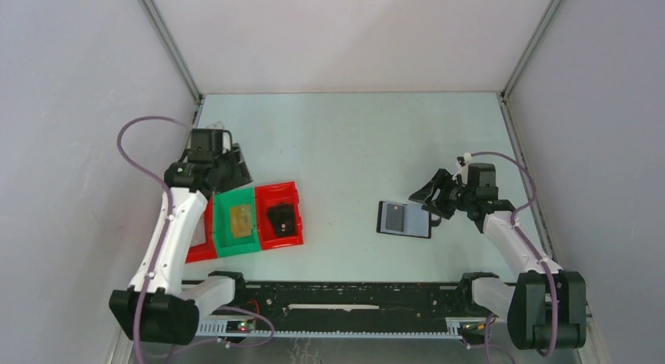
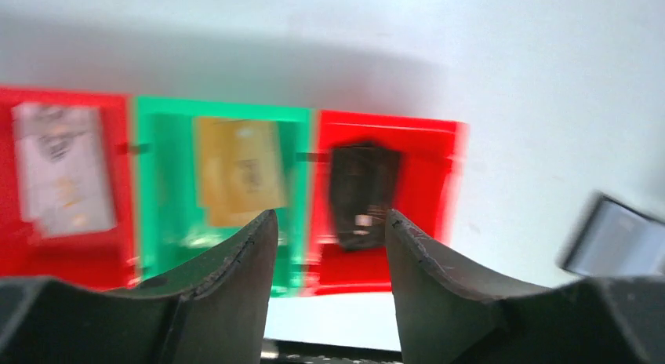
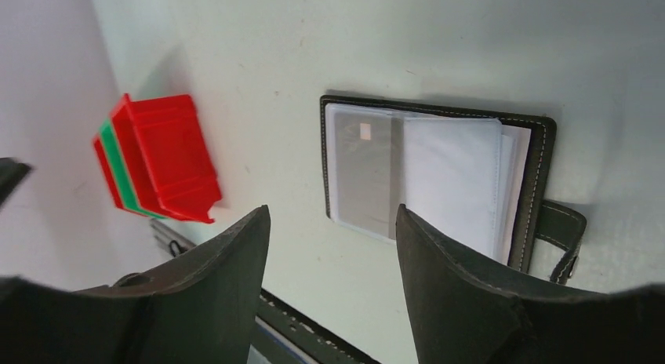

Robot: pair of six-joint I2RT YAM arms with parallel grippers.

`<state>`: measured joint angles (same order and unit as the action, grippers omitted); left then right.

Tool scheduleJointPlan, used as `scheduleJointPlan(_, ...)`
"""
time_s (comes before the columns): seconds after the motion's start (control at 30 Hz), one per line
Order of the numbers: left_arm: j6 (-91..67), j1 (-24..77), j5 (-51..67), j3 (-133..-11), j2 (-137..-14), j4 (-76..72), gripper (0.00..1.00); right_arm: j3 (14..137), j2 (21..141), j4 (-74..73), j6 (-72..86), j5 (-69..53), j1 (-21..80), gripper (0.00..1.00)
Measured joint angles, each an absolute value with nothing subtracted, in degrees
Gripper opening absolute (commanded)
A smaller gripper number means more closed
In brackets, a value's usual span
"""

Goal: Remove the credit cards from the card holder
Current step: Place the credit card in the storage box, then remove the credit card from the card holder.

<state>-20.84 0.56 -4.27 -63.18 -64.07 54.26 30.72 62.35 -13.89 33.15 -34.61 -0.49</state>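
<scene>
One card holder open, just beside right pincer

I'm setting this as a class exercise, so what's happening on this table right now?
Two robot arms are emptying a card holder, which lies open on the table near the right gripper, open and empty. A grey card sits in one sleeve. The left gripper, also open and empty, hovers by three trays: pale cards in one red tray, tan cards in the green tray, dark cards in the other red tray.
</scene>
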Motion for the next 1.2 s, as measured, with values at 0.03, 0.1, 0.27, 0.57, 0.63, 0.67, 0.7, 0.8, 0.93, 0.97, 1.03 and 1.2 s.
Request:
scheduleJointPlan(0.03, -21.80, 2.98, -3.75, -63.92, -63.05, 53.47, 0.58, 31.40, 62.35, -14.87, 32.80, -32.82, 0.51, 0.66)
scheduleJointPlan(0.1, -24.32, 10.15, -2.11, -65.69, -62.61, 51.40, 0.58, 32.47, 62.54, -16.58, 32.29, -29.02, 3.29, 0.61)
scheduleJointPlan(0.27, -29.41, 23.83, 2.13, -68.49, -69.49, 45.50, 0.58, 32.80, 65.12, -18.33, 32.38, -23.79, 8.40, 0.51)
scheduleJointPlan(0.57, -37.43, 40.82, 13.17, -73.80, -92.12, 31.68, 0.59, 33.34, 73.63, -18.33, 32.93, -17.89, 9.56, 0.36)
scheduleJointPlan(0.63, -38.57, 42.61, 15.31, -74.96, -96.47, 29.69, 0.59, 33.34, 74.17, -18.33, 33.06, -17.19, 9.50, 0.34)
scheduleJointPlan(0.67, -39.13, 43.46, 16.21, -75.59, -98.63, 28.73, 0.59, 33.34, 74.35, -18.31, 33.15, -17.08, 9.52, 0.34)
scheduleJointPlan(0.7, -39.59, 43.92, 16.99, -75.96, -100.09, 27.99, 0.59, 33.34, 74.37, -18.22, 33.45, -17.06, 9.63, 0.34)
scheduleJointPlan(0.8, -41.19, 44.73, 18.94, -76.34, -103.22, 26.00, 0.59, 33.36, 74.19, -17.72, 34.02, -16.97, 10.63, 0.34)
scheduleJointPlan(0.93, -42.61, 44.64, 20.05, -76.40, -103.63, 24.45, 0.59, 33.41, 73.87, -16.10, 35.44, -17.32, 13.02, 0.32)
scheduleJointPlan(0.97, -42.76, 44.58, 20.21, -76.47, -103.63, 24.10, 0.59, 33.41, 74.17, -15.55, 35.68, -17.58, 13.32, 0.32)
scheduleJointPlan(1.03, -43.42, 44.47, 20.67, -76.47, -103.63, 23.38, 0.59, 33.56, 75.57, -14.28, 36.12, -17.96, 13.58, 0.31)
scheduleJointPlan(1.2, -44.21, 44.47, 22.61, -76.47, -103.98, 21.71, 0.59, 33.95, 79.90, -13.74, 36.27, -17.30, 11.70, 0.31)
